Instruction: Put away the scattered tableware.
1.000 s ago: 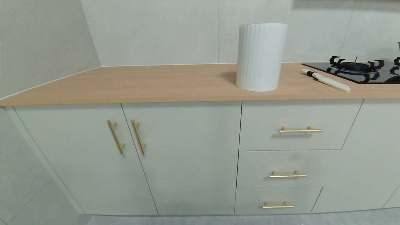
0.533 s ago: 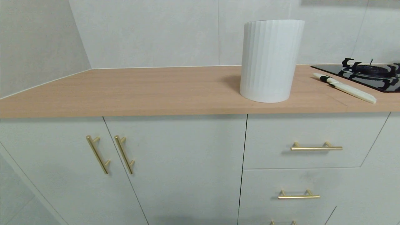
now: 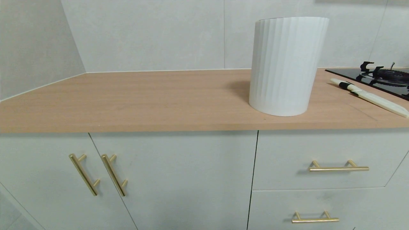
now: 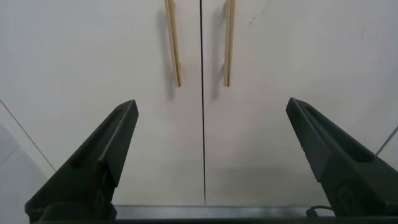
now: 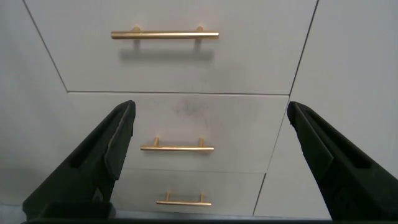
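The knife (image 3: 369,97) lies on the counter (image 3: 143,99) beside the pot (image 3: 282,67), up above my right gripper (image 5: 211,106). That gripper is wide open and empty, facing the drawers (image 5: 168,62). My left gripper (image 4: 211,104), also open and empty, faces the doors (image 4: 93,62). My view rolled closer and nothing else moved, so I think I can reach soon. I can't see inside the pot.

A home kitchen. A wood-grain counter (image 3: 143,99) runs along a wall of large pale tiles (image 3: 153,32). At its 3 o'clock end a black glass gas hob (image 3: 383,76) with dark pan supports is set into the top. Under the counter are pale fitted units: a pair of cupboard doors (image 3: 175,179) at 7 o'clock and a stack of drawers (image 3: 319,156) at 5 o'clock, all with brass bar handles (image 3: 83,174). A white ribbed canister (image 3: 286,64) stands on the counter, with a cream-handled knife (image 3: 370,97) lying at its 3 o'clock.
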Robot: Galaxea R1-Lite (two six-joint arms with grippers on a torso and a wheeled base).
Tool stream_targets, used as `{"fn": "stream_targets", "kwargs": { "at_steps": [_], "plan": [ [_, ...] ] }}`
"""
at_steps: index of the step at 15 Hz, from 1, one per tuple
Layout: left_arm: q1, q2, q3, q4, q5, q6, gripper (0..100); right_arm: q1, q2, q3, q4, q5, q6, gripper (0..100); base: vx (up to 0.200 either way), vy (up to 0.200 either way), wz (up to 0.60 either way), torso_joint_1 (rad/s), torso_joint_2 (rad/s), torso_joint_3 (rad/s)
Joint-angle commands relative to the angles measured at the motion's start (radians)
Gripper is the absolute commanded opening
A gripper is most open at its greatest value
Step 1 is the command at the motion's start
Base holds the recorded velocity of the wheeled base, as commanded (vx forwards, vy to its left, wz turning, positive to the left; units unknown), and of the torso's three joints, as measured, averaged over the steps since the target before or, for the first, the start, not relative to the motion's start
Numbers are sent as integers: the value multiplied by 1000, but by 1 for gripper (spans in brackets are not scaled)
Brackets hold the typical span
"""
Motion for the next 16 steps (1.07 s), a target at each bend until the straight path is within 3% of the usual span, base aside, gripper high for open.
{"fn": "stream_targets", "kwargs": {
  "at_steps": [1,4,14,16],
  "plan": [
    [0,0,0,0,0,1,100,1,1,0,-1,0,-1,100,0,0,0,0,0,0],
    [0,0,0,0,0,4,100,0,1,0,-1,2,1,100,0,0,0,0,0,0],
    [0,0,0,0,0,1,100,0,1,0,-1,0,2,100,0,-200,0,5,2,2],
    [0,0,0,0,2,-2,100,0,1,0,-1,0,2,100,0,0,0,0,0,0]
  ]
}}
